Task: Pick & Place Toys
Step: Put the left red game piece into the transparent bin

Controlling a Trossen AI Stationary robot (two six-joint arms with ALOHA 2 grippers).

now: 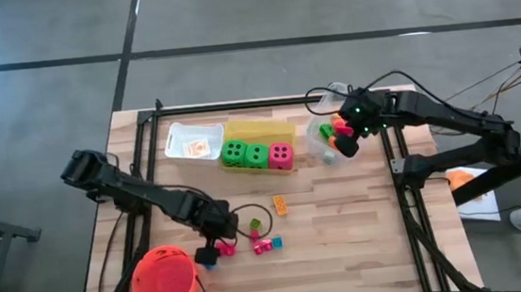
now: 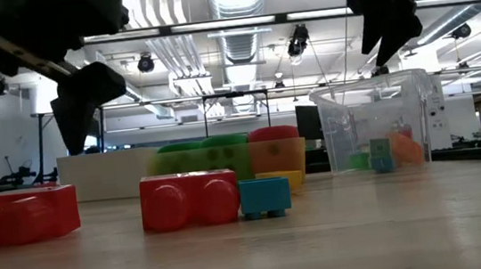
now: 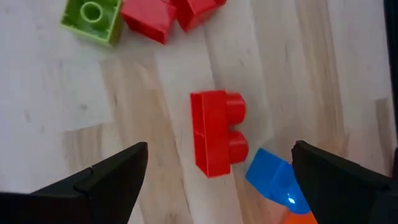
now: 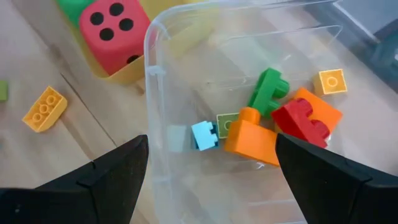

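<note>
My left gripper is open and hovers over loose blocks near the table's front. In the left wrist view a red block lies on the wood between its spread fingers, untouched, with a blue block beside it. A green block and more red blocks lie farther off. My right gripper is open and empty above the clear bin, which holds green, orange, red, blue and yellow blocks. Two green dice and a pink-red die sit in the yellow bin.
An orange-red bucket stands at the front left, close to my left arm. A white bin with a card sits at the back left. An orange-yellow block and pink and blue blocks lie on the wood. Bare wood lies at the front right.
</note>
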